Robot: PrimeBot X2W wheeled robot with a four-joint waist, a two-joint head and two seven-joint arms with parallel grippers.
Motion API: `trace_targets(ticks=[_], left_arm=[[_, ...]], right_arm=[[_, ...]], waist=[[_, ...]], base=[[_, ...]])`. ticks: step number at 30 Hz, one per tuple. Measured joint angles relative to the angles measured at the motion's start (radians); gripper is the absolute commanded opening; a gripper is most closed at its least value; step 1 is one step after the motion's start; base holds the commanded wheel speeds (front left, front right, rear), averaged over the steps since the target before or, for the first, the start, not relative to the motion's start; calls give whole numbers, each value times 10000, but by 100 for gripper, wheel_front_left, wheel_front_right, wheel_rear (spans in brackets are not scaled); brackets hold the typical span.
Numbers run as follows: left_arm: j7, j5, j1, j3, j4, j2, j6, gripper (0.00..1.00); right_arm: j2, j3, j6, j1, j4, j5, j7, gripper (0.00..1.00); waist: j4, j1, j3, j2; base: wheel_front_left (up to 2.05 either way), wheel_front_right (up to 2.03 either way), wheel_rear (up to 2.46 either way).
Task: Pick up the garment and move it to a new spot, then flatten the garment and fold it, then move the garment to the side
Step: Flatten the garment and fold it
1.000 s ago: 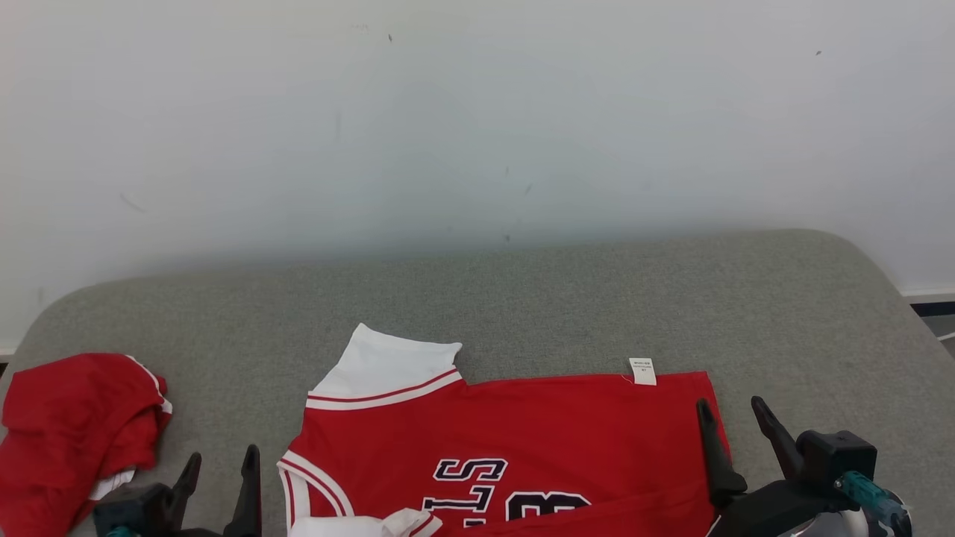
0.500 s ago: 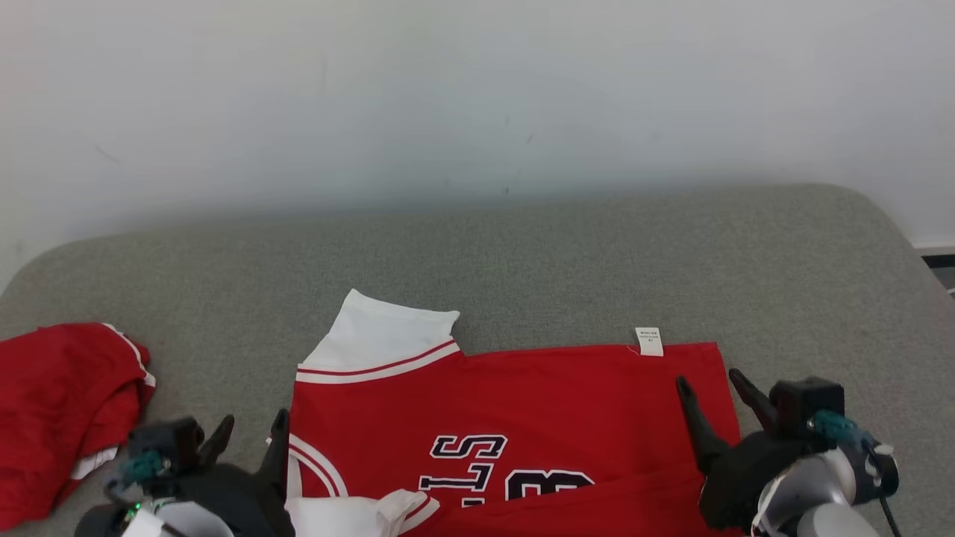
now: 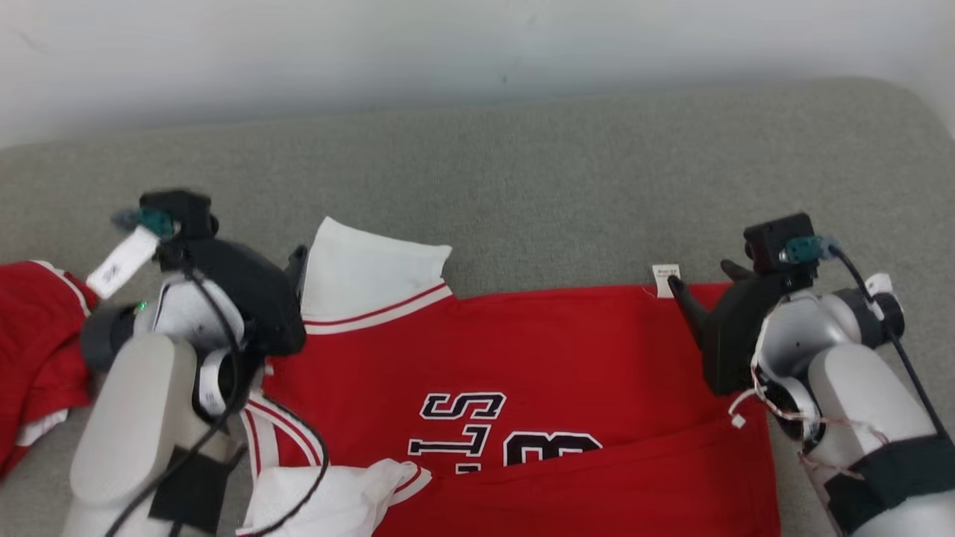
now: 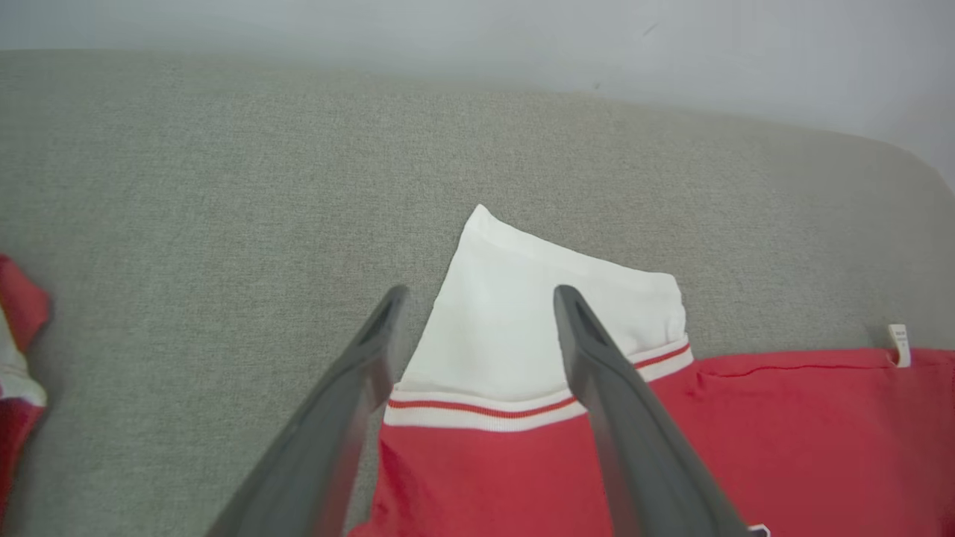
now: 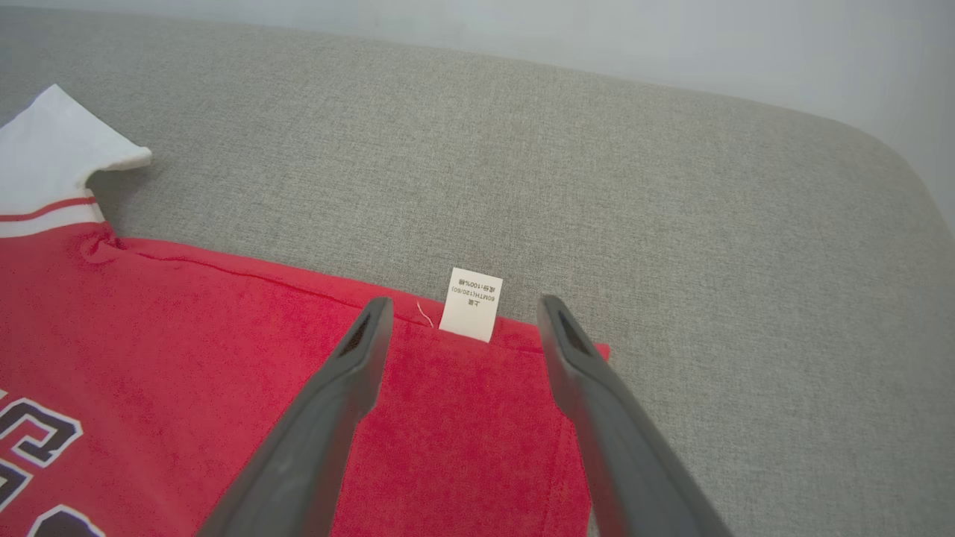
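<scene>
Lying spread: red garment [image 3: 537,343], white sleeve [image 3: 369,261] | left end effector [image 4: 481,292] agape, empty | right end effector [image 5: 465,300] agape, empty

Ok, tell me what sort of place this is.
Probably an indoor clothes-folding test setup: a grey fabric-covered surface against a bare white wall, a red jersey spread on it, another red garment crumpled at its left.
</scene>
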Motion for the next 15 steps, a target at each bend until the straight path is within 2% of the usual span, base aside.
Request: trace_targets(ticks=[6, 15], left_arm=[[686, 531, -1581, -272, 736, 35, 6, 100], [972, 683, -2582, -353, 1879, 144, 0, 100]], right_arm=[[-42, 104, 167, -1000, 336, 13, 750, 100], [27, 401, 155, -1744, 853, -211, 1237, 100]], waist=[[-123, -1, 874, 0], [-346, 0, 1982, 0]], base=[[0, 0, 0], [0, 0, 0]])
